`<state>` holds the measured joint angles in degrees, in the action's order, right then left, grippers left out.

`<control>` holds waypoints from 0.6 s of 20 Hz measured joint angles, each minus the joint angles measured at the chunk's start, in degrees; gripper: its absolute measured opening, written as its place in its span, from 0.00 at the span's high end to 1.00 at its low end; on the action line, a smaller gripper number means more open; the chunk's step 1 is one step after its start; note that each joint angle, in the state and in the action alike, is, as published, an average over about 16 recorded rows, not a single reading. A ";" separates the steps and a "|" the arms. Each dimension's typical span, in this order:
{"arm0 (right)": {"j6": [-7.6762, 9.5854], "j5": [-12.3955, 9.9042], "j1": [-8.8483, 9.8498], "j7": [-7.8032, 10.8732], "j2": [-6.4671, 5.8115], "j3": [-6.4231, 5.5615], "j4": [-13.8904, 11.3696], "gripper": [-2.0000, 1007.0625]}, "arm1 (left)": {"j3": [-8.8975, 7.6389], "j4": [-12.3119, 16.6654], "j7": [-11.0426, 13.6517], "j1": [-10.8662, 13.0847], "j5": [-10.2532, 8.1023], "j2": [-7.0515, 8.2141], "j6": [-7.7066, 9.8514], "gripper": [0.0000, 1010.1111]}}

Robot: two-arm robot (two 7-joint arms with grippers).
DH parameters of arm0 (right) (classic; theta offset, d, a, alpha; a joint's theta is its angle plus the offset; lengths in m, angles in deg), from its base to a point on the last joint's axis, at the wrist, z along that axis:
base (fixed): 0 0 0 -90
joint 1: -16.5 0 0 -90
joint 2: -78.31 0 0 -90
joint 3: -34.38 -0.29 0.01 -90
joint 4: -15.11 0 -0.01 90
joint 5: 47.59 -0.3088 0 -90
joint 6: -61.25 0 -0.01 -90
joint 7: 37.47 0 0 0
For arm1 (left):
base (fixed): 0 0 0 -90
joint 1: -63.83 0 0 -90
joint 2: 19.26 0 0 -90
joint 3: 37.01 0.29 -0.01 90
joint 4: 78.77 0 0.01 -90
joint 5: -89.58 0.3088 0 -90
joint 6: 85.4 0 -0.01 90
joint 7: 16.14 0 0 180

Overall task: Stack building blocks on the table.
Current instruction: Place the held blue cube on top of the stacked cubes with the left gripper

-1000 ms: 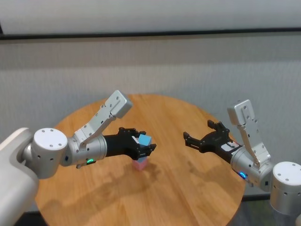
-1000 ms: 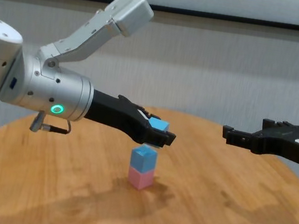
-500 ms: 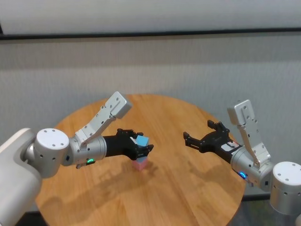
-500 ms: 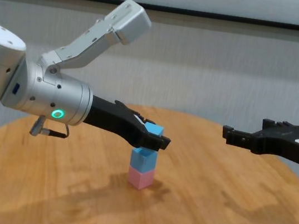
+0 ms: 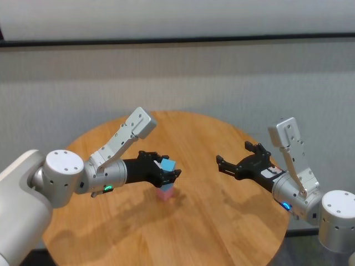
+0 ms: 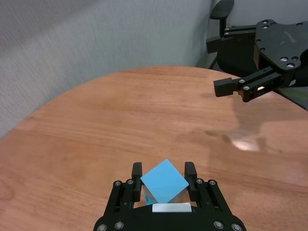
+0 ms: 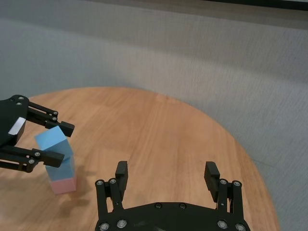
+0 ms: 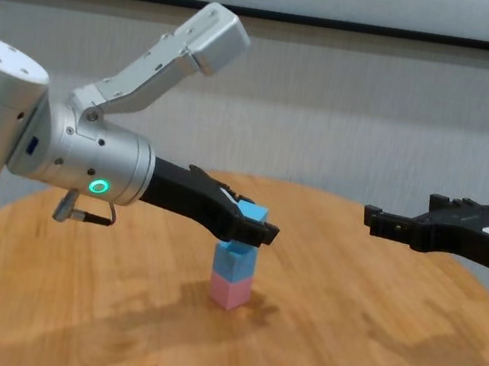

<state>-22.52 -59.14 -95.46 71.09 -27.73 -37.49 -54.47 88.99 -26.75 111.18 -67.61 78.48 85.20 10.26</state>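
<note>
On the round wooden table (image 8: 367, 349) a light blue building block (image 8: 235, 259) sits on a pale pink one (image 8: 230, 290). My left gripper (image 8: 252, 224) hovers right over this stack, shut on a second light blue block (image 8: 255, 211). In the left wrist view the held block (image 6: 164, 181) sits turned cornerwise between the fingers. Whether it touches the block below is hidden by the fingers. In the head view the held block (image 5: 167, 165) covers part of the lower blue block. My right gripper (image 5: 233, 154) hangs open and empty over the table's right side, well away from the stack.
A grey wall runs behind the table. Bare wood (image 5: 222, 221) lies between the stack and the right gripper (image 8: 377, 219) and along the near edge. A dark chair back (image 6: 222, 9) shows beyond the table's far rim in the left wrist view.
My left gripper has come down and slightly back with the blue block, closing the gap above the stack. The right arm has not moved.
</note>
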 joint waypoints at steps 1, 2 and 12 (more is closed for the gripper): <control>0.00 0.00 0.00 0.00 0.00 0.00 0.00 0.01 | -0.05 -0.18 0.00 -0.06 0.06 -0.09 -0.03 0.45; 0.00 0.00 0.00 0.00 0.00 0.00 0.00 0.01 | -0.09 -0.34 -0.01 -0.12 0.11 -0.18 -0.06 0.45; 0.00 0.00 0.00 0.00 0.00 0.00 0.00 0.01 | -0.62 -1.81 -0.09 -0.53 0.48 -0.83 -0.27 0.45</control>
<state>-22.52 -59.14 -95.46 71.09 -27.73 -37.49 -54.47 88.37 -28.56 111.10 -68.14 78.97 84.37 9.99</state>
